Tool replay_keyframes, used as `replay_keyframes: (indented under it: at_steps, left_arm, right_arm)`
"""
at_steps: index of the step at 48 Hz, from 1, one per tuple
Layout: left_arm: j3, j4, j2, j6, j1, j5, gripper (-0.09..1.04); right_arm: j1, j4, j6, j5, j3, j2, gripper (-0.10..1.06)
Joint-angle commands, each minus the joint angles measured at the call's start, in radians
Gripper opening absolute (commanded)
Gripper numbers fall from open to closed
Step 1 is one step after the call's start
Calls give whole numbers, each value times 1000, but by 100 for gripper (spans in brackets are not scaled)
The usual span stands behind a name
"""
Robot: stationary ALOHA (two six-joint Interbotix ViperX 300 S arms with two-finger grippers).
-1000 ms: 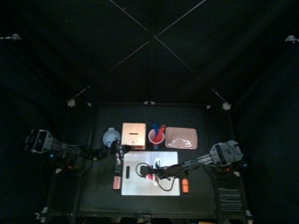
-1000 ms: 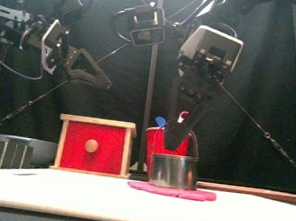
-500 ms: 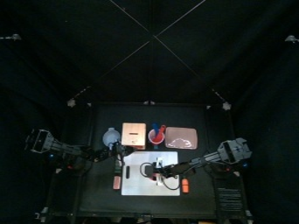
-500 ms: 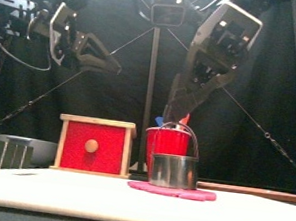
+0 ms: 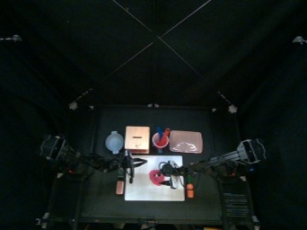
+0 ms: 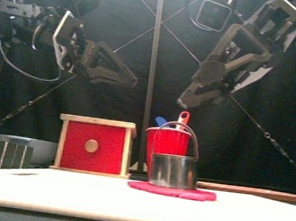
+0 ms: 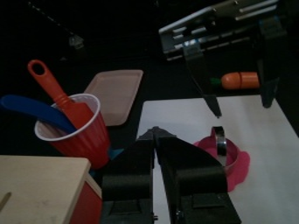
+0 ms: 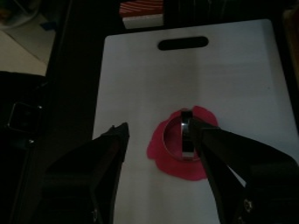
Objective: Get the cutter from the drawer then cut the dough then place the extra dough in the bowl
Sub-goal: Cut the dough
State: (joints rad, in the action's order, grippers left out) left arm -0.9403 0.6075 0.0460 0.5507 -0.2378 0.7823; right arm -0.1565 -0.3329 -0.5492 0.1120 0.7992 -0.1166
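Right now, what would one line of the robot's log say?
metal cutter: standing on pink dough | pink dough: on white cutting board | right gripper: open, raised | left gripper: shut, raised

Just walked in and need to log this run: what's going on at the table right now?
The cutter stands on the pink dough on the white board, with nothing holding it. The right gripper hangs open above it. The left gripper, shut and empty, is raised off to the left. Dough lies all around the cutter, so the extra is not yet in the bowl.
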Motion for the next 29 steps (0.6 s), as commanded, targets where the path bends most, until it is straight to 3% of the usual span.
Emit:
replay_keyframes:
  at_steps: [1,10,21,25,29]
  left_arm:
    - [61,-3,-25,-5,-5,9,44]
    - [118,12,-31,-6,-20,8,44]
    - [133,-2,-40,-5,-54,8,49]
    - [132,-11,-49,-9,-72,6,57]
    - [132,-6,-64,-44,-81,17,63]
  right_arm:
    - [29,12,8,112,49,-38,90]
    - [67,-3,14,161,87,-41,90]
    - [87,-38,15,-72,34,-66,89]
    - [84,-46,15,-26,40,-86,89]
    - [89,-48,15,121,91,-95,89]
